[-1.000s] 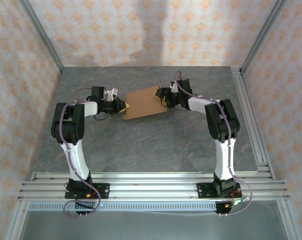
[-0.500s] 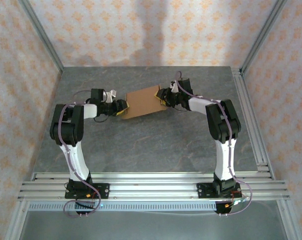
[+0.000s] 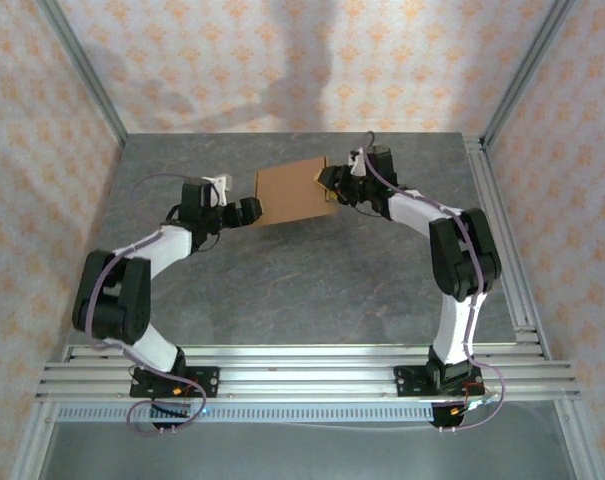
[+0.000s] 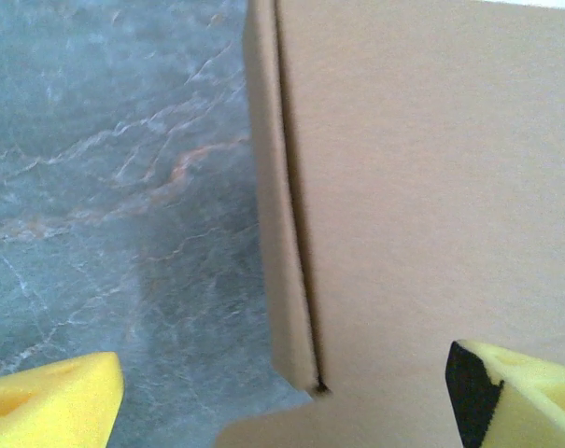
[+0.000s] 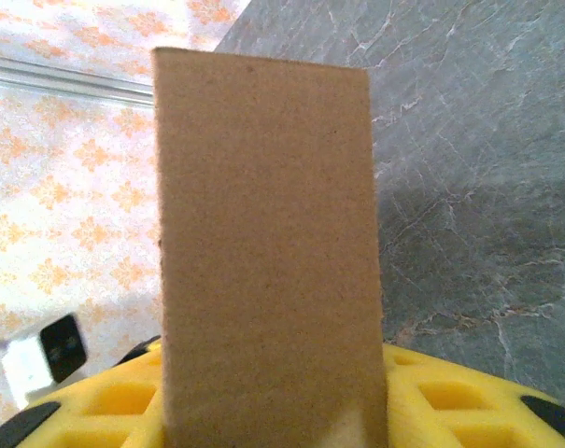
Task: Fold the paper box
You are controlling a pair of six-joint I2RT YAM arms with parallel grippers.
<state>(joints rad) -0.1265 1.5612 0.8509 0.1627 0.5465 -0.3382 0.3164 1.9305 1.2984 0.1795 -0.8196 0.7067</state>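
Observation:
The paper box (image 3: pixel 290 192) is a tan cardboard piece at the back middle of the table, its broad panel raised and tilted. My right gripper (image 3: pixel 329 186) holds its right edge; in the right wrist view a cardboard flap (image 5: pixel 263 233) stands upright between the yellow pads (image 5: pixel 450 401) of the gripper (image 5: pixel 273 411). My left gripper (image 3: pixel 254 210) sits at the box's left lower corner, open. In the left wrist view the gripper (image 4: pixel 282 411) has its yellow fingertips (image 4: pixel 49 401) far apart, with the box's panel (image 4: pixel 431 187) and a folded side flap (image 4: pixel 277 233) just ahead.
The grey marbled table (image 3: pixel 282 290) stretches toward the near rails. An aluminium frame rail (image 3: pixel 502 230) runs along the right edge, and patterned walls close the back and sides. The left arm's white camera block (image 5: pixel 49 350) shows past the flap.
My left gripper has opened and let go of the box's left corner, and its elbow has drawn back toward the near rails. The right gripper has carried the box a little toward the back, its panel tilted up more.

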